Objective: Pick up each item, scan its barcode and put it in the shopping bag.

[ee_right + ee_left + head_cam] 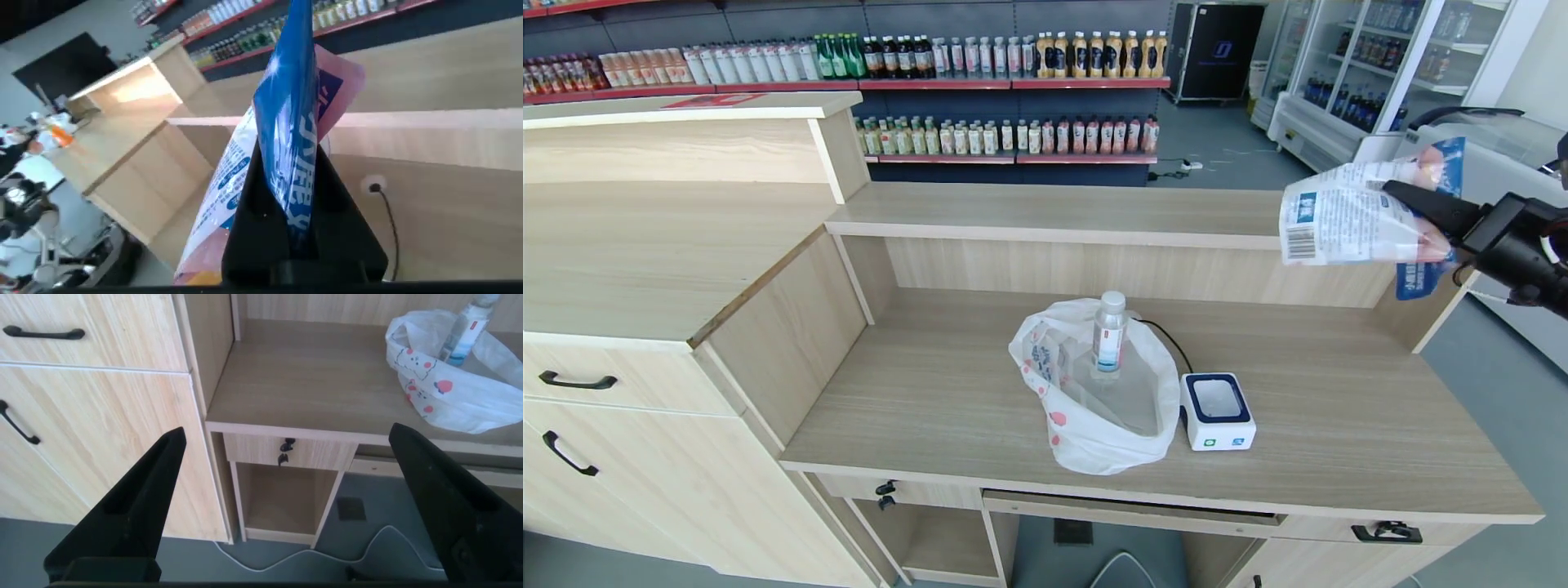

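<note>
My right gripper point(1417, 208) is shut on a blue, white and pink snack packet point(1347, 216), held in the air above the right end of the counter; its barcode faces the head camera. In the right wrist view the snack packet point(286, 139) stands pinched between the fingers point(270, 212). A white shopping bag point(1094, 392) lies open mid-counter with a clear water bottle point(1109, 335) upright inside. A white barcode scanner point(1217, 411) sits just right of the bag. My left gripper point(286, 506) hangs open, well above counter height in front of the desk, apart from the shopping bag point(453, 371).
A raised ledge point(1054, 214) runs behind the counter and a taller cabinet with drawers point(621, 343) stands to the left. The scanner's black cable point(1168, 339) trails behind the bag. Drink shelves and fridges line the room behind. Bare counter point(1356, 392) lies right of the scanner.
</note>
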Tool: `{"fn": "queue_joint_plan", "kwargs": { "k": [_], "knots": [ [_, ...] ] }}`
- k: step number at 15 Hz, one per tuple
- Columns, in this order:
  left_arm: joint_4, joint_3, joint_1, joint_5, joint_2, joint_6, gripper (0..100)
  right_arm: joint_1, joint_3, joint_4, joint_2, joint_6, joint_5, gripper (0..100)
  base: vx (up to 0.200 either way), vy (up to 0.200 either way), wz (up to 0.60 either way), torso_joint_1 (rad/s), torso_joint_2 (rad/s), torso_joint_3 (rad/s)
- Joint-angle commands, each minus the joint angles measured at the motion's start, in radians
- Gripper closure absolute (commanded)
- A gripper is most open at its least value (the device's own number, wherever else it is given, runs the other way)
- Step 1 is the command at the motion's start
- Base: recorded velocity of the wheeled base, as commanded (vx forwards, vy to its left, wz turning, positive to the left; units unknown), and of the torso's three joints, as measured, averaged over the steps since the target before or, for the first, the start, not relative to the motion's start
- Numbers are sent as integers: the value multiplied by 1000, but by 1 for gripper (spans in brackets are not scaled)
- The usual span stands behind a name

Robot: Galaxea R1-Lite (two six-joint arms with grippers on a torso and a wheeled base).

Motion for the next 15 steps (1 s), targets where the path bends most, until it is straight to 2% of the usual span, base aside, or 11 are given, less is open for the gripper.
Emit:
{"fn": "queue_joint_plan", "kwargs": {
  "k": [1,4,6,8,10,15],
  "knots": [
    [-1,0,0,0,0,0,0,59,23,-84,-106,104,89,100,0,0,0,0,0,0],
    [-1,0,0,0,0,0,0,140,-11,-172,-110,265,130,100,0,0,0,0,0,0],
    [1,0,0,-1,0,0,0,171,-19,-172,-129,313,173,100,0,0,0,0,0,0],
    [1,0,0,0,0,0,0,186,-17,-172,-136,324,173,100,0,0,0,0,0,0],
    [1,0,0,0,0,0,0,203,-8,-156,-191,419,173,100,0,0,0,0,0,0],
    [-1,0,0,0,0,0,0,341,46,-150,-326,497,173,100,0,0,0,0,0,0]
  ]
}}
